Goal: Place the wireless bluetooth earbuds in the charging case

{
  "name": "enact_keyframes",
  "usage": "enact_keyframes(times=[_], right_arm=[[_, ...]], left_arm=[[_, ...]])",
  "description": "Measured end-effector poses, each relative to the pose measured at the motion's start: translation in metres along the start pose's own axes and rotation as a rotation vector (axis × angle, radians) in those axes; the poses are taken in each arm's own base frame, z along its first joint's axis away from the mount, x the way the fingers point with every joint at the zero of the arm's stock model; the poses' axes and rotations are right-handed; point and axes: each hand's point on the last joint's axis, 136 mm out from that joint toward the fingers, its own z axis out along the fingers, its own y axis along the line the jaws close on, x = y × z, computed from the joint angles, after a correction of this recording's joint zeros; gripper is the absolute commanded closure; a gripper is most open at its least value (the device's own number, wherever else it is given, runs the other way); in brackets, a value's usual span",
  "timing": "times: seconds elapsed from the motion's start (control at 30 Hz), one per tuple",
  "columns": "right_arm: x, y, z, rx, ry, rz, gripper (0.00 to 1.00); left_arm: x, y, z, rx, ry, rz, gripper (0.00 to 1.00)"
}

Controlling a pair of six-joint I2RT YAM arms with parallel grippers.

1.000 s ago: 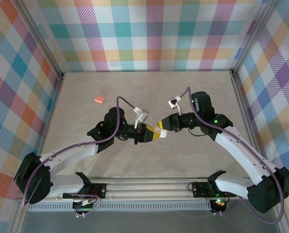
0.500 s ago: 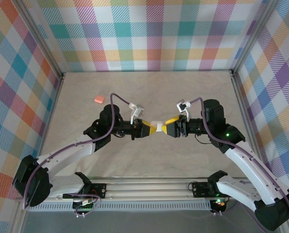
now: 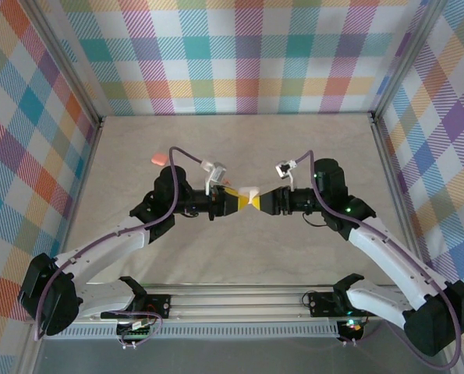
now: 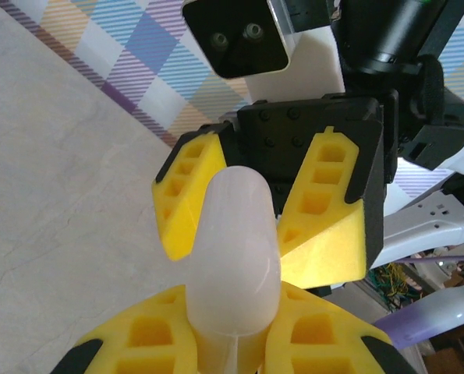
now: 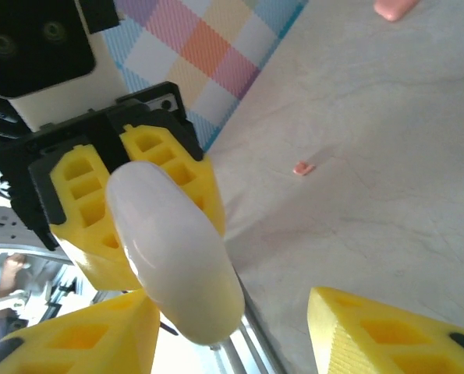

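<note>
My left gripper (image 3: 238, 200) is shut on a glossy white charging case (image 3: 249, 194), held closed above the table's middle. In the left wrist view the case (image 4: 233, 257) sticks out from between my yellow fingers (image 4: 138, 343). My right gripper (image 3: 261, 200) faces it, open, with its fingers to either side of the case's free end (image 5: 177, 249). One right finger (image 5: 395, 339) stands well apart from the case. A tiny salmon-pink earbud (image 5: 302, 167) lies on the table.
A salmon-pink case (image 3: 159, 158) lies at the back left of the table, and the same pink case (image 5: 395, 8) sits at the top edge of the right wrist view. Checked walls enclose three sides. A metal rail (image 3: 239, 300) runs along the near edge.
The right gripper has gone from nearly shut to open around the case's end. The left gripper, with the case, has shifted a little toward the back of the table.
</note>
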Motion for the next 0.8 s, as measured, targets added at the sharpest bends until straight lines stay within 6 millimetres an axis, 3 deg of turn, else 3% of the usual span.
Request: enact_keyframes(times=[0.2, 0.33, 0.5, 0.73, 0.8], right_arm=[[-0.005, 0.007, 0.007, -0.082, 0.005, 0.031, 0.71], [-0.006, 0.006, 0.010, -0.104, 0.007, 0.034, 0.82], [-0.007, 0.002, 0.014, -0.108, 0.012, 0.050, 0.89], [-0.011, -0.036, 0.018, 0.002, -0.002, 0.160, 0.90], [-0.018, -0.056, 0.014, 0.064, -0.017, 0.210, 0.90]], left_arm=[[-0.001, 0.004, 0.003, 0.014, -0.001, -0.015, 1.00], [-0.002, 0.007, 0.002, 0.013, -0.002, -0.032, 0.88], [-0.001, 0.013, 0.002, -0.016, -0.003, -0.023, 0.60], [0.007, 0.032, -0.009, -0.181, 0.008, 0.045, 0.01], [0.006, 0.041, -0.018, -0.268, -0.001, 0.066, 0.00]])
